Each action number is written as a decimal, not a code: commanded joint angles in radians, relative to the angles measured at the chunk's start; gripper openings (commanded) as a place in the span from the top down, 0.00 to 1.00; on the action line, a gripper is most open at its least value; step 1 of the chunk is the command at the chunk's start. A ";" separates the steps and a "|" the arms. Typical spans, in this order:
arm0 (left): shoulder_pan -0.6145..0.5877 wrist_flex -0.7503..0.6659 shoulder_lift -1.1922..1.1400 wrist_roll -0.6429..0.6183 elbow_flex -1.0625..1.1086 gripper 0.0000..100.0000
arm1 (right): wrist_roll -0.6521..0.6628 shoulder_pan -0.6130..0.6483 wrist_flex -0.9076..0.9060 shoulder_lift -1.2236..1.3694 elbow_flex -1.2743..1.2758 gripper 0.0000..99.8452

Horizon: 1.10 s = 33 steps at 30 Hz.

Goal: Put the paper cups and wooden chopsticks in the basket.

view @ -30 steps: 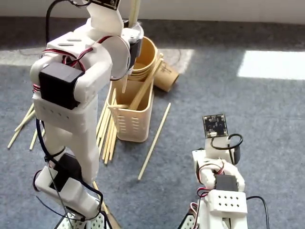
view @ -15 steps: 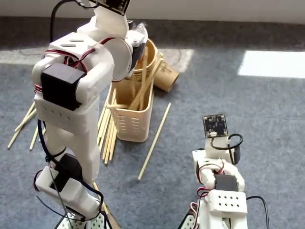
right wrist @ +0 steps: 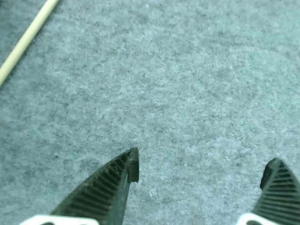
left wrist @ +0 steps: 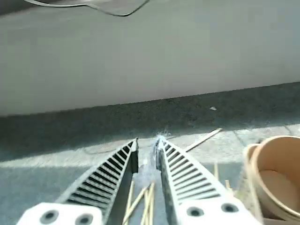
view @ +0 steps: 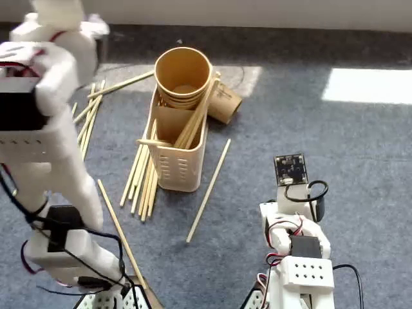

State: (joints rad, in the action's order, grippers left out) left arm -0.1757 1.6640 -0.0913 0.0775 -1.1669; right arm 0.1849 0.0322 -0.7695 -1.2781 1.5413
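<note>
A cream slotted basket [view: 180, 164] stands mid-table with stacked paper cups [view: 183, 74] in its far end and chopsticks [view: 193, 125] leaning inside. One more paper cup [view: 225, 103] lies on its side to the right of the basket's far end. Loose chopsticks lie left of the basket [view: 143, 180], at the back left [view: 90, 116], and one [view: 209, 190] lies to its right. My left gripper [left wrist: 146, 143] hangs high at the back left, narrowly open and empty, above chopsticks [left wrist: 145, 206], with the cups [left wrist: 276, 178] off to one side. My right gripper [right wrist: 204, 159] is wide open over bare carpet, a chopstick [right wrist: 26, 37] near it.
The grey carpet is the work surface. The tall left arm [view: 45, 129] stands at the left edge, with a chopstick [view: 119, 232] lying by its base. The right arm [view: 296, 244] sits folded at the front right. A wall [left wrist: 150, 56] runs along the back.
The left arm let a chopstick go into the basket, then swung away from above the basket to the back left. The cups are now uncovered. The right arm has not moved.
</note>
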 commanded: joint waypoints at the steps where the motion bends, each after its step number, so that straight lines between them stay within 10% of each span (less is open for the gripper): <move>1: -0.384 -0.002 -0.028 0.100 0.071 0.90 | 0.012 -0.007 0.016 -0.010 -0.005 0.61; 11: -0.432 -0.075 -0.418 0.500 0.387 0.74 | 0.012 -0.007 0.016 -0.010 -0.005 0.61; 33: -0.326 -0.044 -0.980 0.546 0.117 0.77 | 0.009 -0.007 0.016 -0.010 -0.005 0.61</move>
State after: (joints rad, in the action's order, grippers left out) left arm -0.5409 1.6011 -1.0472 0.6222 -1.0196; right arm 0.1849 0.0322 -0.7695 -1.2781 1.5413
